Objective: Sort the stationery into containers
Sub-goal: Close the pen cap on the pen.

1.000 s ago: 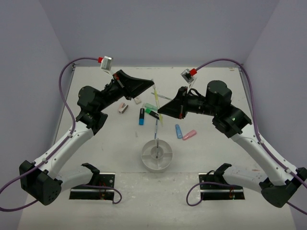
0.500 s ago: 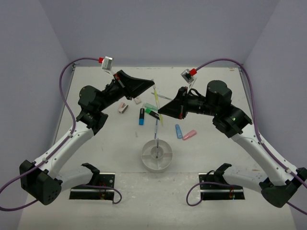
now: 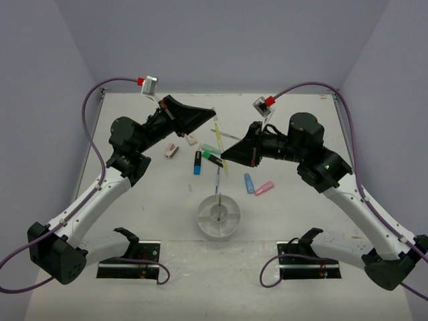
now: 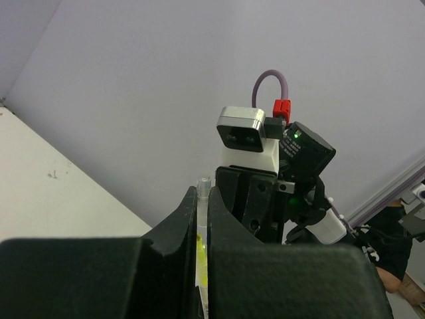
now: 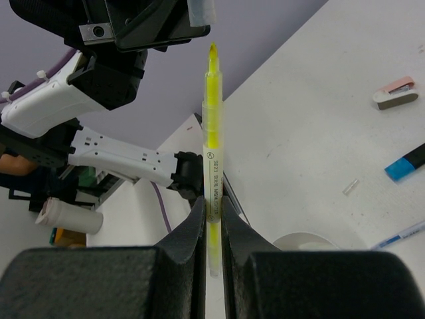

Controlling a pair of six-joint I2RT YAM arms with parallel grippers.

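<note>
My right gripper (image 3: 223, 156) (image 5: 212, 203) is shut on a yellow pen (image 3: 217, 132) (image 5: 212, 133) and holds it in the air, with the bare tip pointing at my left gripper. My left gripper (image 3: 212, 117) (image 4: 202, 193) is shut on the pen's clear cap (image 4: 202, 199), which also shows in the right wrist view (image 5: 201, 10), just off the pen tip. The round white divided dish (image 3: 219, 215) (image 5: 302, 240) sits below, with a blue pen (image 3: 218, 179) leaning on it.
On the table behind the dish lie a pink stapler (image 3: 172, 152), a white eraser (image 3: 192, 140), a blue-black highlighter (image 3: 198, 162), a green highlighter (image 3: 210, 148), a black highlighter (image 3: 214, 158), a blue highlighter (image 3: 249, 182) and a pink highlighter (image 3: 264, 188).
My left gripper with the cap has shifted slightly back and up, away from the pen tip. The right gripper and pen have held still.
</note>
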